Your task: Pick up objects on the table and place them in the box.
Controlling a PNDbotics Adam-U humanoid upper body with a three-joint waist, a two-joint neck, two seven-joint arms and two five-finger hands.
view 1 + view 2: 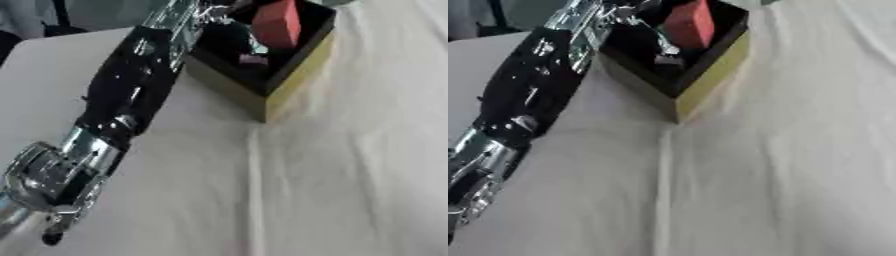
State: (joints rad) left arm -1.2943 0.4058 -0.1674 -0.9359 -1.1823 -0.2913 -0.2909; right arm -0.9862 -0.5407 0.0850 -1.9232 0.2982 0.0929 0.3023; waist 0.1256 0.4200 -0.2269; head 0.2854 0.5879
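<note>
I am watching my left arm (122,100) stretching from the lower left corner diagonally up across the white tablecloth (332,175) toward the box. My left hand (627,11) is reaching over the near left rim of the box, but I cannot tell how its fingers are set or whether they are holding anything. The box (293,75), yellow outside and black inside, is sitting near the top of the table. A red block (278,24) is tilted in the air inside it, leaning toward the far side. Something small and pinkish (254,60) is lying on the box floor below it.
</note>
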